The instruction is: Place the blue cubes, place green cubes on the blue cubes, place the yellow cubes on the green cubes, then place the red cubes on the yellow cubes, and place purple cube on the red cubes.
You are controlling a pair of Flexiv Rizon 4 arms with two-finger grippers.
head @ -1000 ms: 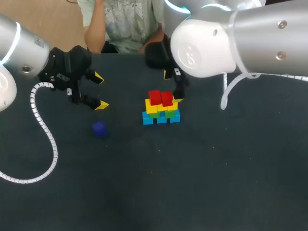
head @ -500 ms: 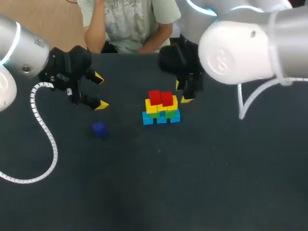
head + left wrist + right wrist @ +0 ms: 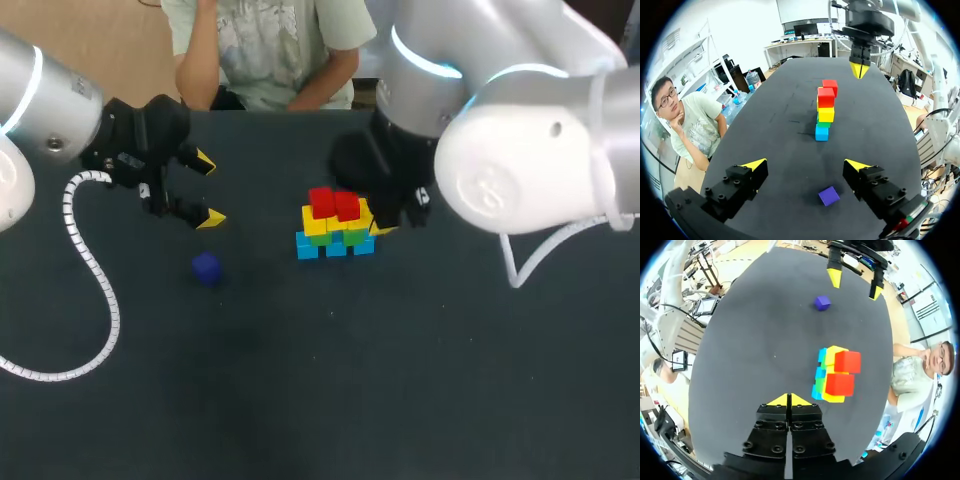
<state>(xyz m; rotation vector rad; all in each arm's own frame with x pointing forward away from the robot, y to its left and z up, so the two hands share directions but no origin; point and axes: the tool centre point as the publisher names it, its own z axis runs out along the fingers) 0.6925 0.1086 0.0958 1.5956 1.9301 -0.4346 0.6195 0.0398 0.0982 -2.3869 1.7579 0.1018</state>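
Purple cube (image 3: 206, 267) lies loose near the spread left hand (image 3: 208, 189); right hand (image 3: 789, 399), pressed together, beside the stack (image 3: 336, 225)

Table (image 3: 300, 380): dark charcoal, plain, no pattern.
Stack, bottom layer up:
- blue cubes (image 3: 335, 247): light cyan-blue
- green cubes (image 3: 352, 237): mid green
- yellow cubes (image 3: 318, 226): bright yellow
- red cubes (image 3: 334, 204): strong plain red

Purple cube (image 3: 206, 267): deep blue-violet, unmarked.
Left gripper (image 3: 207, 188), right gripper (image 3: 789, 399): black bodies, yellow tips.
Left arm (image 3: 40, 100), right arm (image 3: 520, 150): silver-white shells, each with a pale blue ring at a joint.
Cable (image 3: 95, 270): white, ribbed.
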